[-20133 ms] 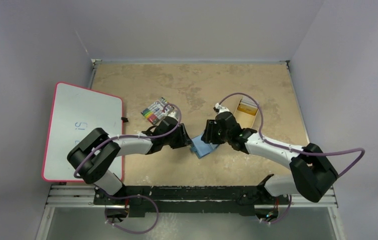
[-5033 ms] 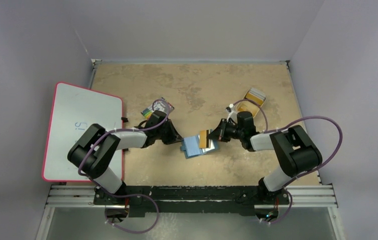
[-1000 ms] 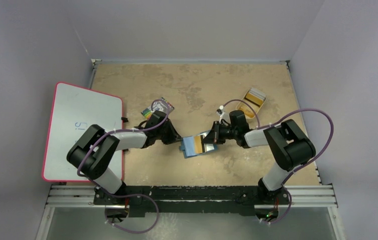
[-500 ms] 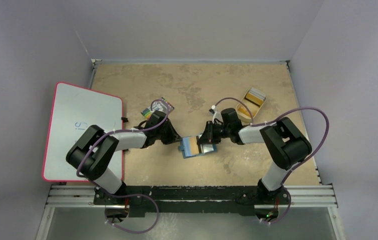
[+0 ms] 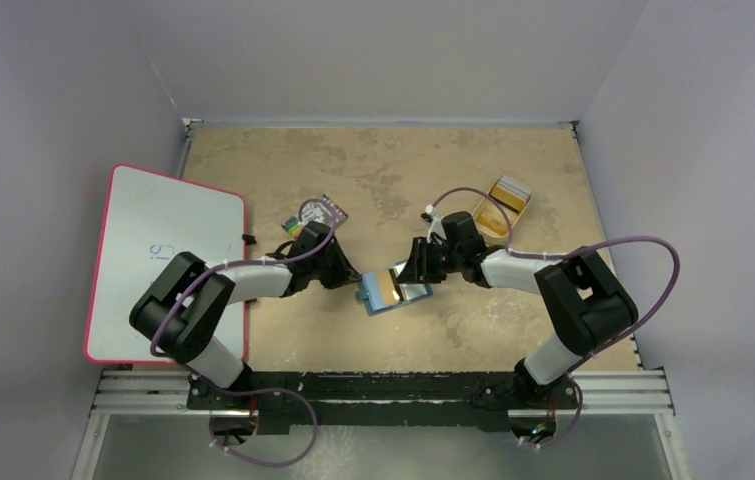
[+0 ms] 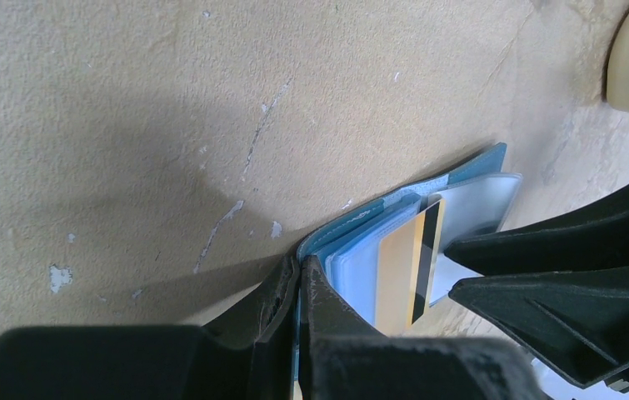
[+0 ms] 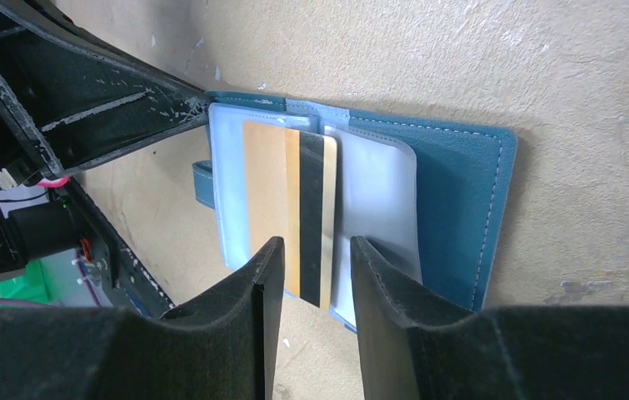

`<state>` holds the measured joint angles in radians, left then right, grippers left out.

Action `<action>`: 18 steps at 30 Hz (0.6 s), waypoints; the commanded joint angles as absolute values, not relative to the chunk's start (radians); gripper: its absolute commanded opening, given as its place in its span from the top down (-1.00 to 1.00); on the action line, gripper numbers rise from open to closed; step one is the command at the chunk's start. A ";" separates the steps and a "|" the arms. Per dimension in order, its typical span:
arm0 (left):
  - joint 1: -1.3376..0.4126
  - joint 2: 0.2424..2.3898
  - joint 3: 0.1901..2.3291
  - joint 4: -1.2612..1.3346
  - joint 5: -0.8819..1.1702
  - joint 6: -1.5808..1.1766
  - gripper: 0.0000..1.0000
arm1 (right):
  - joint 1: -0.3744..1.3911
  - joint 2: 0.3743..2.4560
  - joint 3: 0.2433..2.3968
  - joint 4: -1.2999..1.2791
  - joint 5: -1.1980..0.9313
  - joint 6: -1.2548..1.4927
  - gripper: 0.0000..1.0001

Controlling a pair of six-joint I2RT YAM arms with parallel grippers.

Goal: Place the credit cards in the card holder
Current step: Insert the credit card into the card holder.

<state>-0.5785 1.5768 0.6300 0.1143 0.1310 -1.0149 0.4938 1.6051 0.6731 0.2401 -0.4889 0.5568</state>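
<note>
Card holder (image 7: pixel 461 200) lies open on the worktop (image 5: pixel 373 170), centre, between both arms. One credit card (image 7: pixel 290 208), orange with a black stripe, lies on its clear pockets; can't tell if it's inside one. Left claw (image 6: pixel 298 279) is clamped on the holder's cover edge. Right claw (image 7: pixel 316 246) has its jaws parted over the card's near end, gripping nothing visible. Shallow tan tray (image 5: pixel 485 224), far right, holds loose cards (image 5: pixel 509 192), orange and whitish: at least two, exact count unreadable. Also one striped pack (image 5: pixel 321 213) and one whiteboard (image 5: pixel 168 255).
</note>
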 commanded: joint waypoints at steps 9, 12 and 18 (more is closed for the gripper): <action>-0.577 1.563 0.631 0.079 0.092 -1.001 1.00 | 0.541 1.641 0.699 0.301 -0.497 0.583 0.29; -0.576 1.573 0.643 0.074 0.090 -0.993 1.00 | 0.563 1.648 0.708 0.320 -0.505 0.598 0.39; -0.577 1.599 0.685 0.046 0.082 -0.974 1.00 | 0.603 1.642 0.695 0.374 -0.512 0.643 0.59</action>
